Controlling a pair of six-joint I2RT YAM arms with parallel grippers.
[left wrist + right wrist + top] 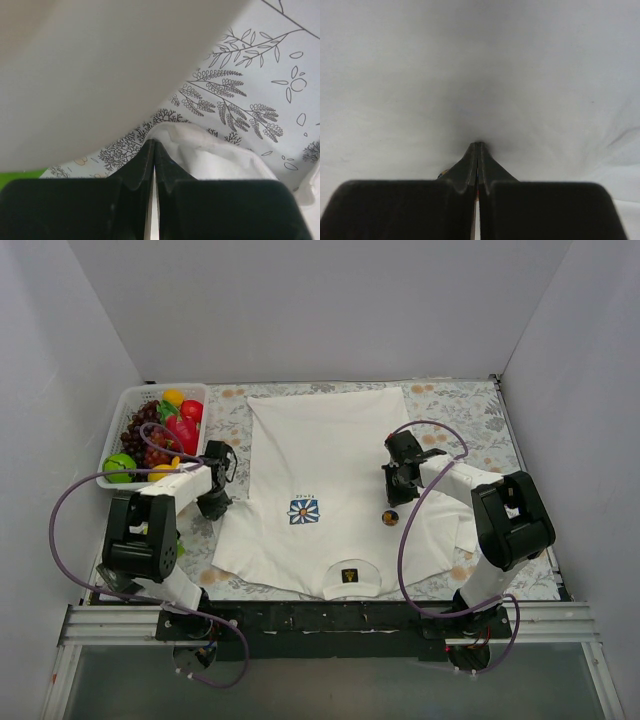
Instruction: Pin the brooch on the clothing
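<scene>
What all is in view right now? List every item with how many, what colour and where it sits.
T-shirt: one, white, spread flat mid-table, collar toward the arms.
flower print: one, blue and white, on the shirt's chest.
neck label: one, black and gold, at the collar.
brooch: one, dark with gold, lying on the shirt near the right tool.
tablecloth: one, pale with a leaf pattern, under the shirt.
basket: one, white, far left corner.
fruit: several, red, purple, green, yellow, in the basket.
left tool: one, black, shut, apparently pinching the shirt's left edge.
right tool: one, black, shut, apparently pinching shirt fabric.
</scene>
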